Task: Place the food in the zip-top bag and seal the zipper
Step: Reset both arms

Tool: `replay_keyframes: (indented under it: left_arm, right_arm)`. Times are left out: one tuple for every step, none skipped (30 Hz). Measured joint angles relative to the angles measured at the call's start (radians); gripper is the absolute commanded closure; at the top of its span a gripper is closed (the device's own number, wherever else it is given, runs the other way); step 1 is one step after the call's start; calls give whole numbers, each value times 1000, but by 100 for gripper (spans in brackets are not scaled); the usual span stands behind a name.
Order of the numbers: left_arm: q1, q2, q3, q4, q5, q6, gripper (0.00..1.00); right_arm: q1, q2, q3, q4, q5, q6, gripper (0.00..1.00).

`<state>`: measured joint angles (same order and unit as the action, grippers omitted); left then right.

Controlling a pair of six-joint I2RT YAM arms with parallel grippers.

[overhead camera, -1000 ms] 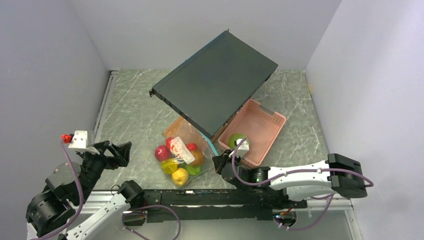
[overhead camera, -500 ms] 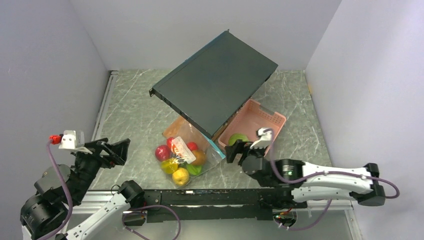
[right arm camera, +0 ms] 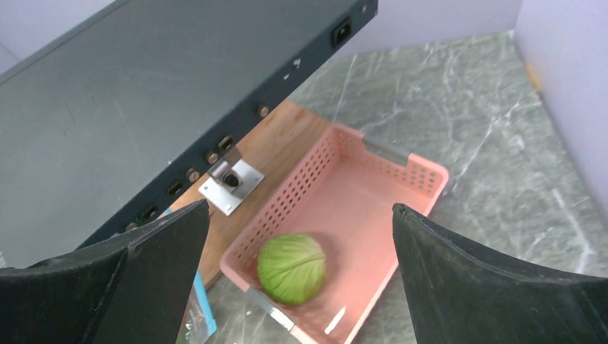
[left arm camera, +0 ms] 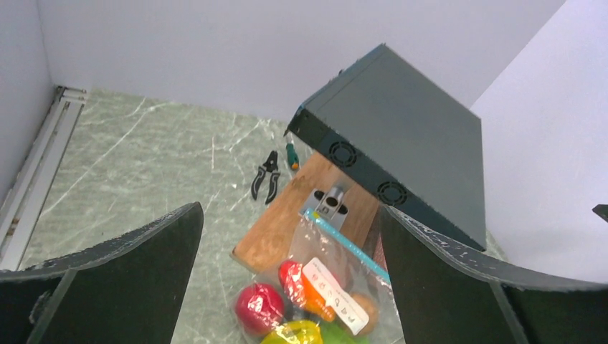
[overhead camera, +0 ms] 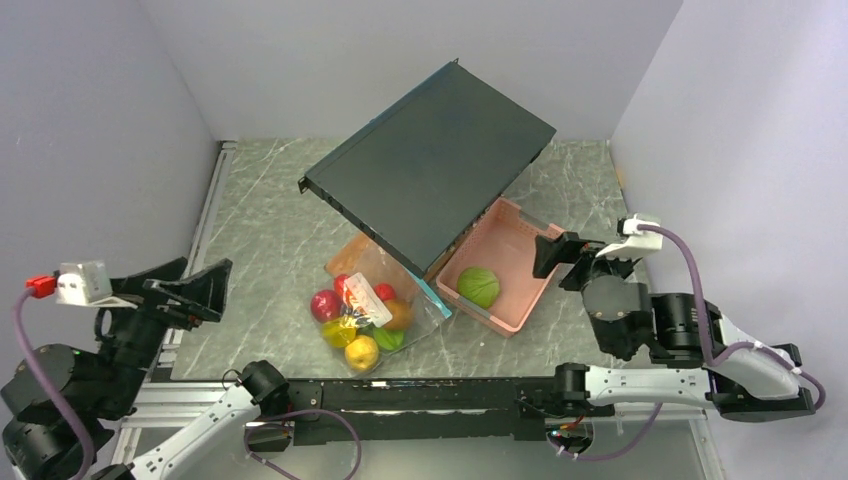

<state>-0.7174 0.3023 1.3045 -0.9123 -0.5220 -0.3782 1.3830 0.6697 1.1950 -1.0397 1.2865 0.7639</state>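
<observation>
The zip-top bag [overhead camera: 368, 308] lies flat on the table with red, yellow, orange and green food [overhead camera: 350, 325] inside it. Its teal zipper [overhead camera: 428, 293] runs along the edge next to the tray. From the left wrist, the zip-top bag [left arm camera: 326, 287] and the zipper [left arm camera: 350, 246] show between the jaws. A green cabbage [overhead camera: 479, 286] lies in the pink tray [overhead camera: 527, 277], outside the bag, and the cabbage [right arm camera: 292, 269] also shows from the right wrist. My left gripper [overhead camera: 195, 280] hangs open, well left of the bag. My right gripper [overhead camera: 562, 258] is open, raised right of the tray. Both are empty.
A big dark flat case [overhead camera: 430, 165] leans tilted over a wooden board [left arm camera: 283, 218] and the tray's far side. Pliers [left arm camera: 267, 175] and a small screwdriver [left arm camera: 292, 153] lie behind the board. Grey walls close in on the left, the back and the right.
My right gripper left the bag's near corner by the zipper, opened wide and swung up and back to the right. My left gripper rose and opened slightly more.
</observation>
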Motion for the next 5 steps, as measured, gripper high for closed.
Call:
replay_keyframes:
  left_arm:
    - [0, 2, 8, 9, -2, 4, 2]
    - [0, 3, 18, 20, -5, 12, 2]
    - [0, 3, 24, 29, -6, 18, 2]
    - [0, 5, 33, 36, -8, 24, 1]
    - [0, 7, 43, 41, -10, 28, 1]
  right_arm:
    - [0, -5, 10, 26, 13, -56, 0]
    - [0, -9, 16, 51, 21, -105, 0]
    - [0, -15, 18, 82, 27, -155, 0]
    - [0, -21, 18, 114, 34, -203, 0]
    - [0, -27, 18, 136, 40, -235, 0]
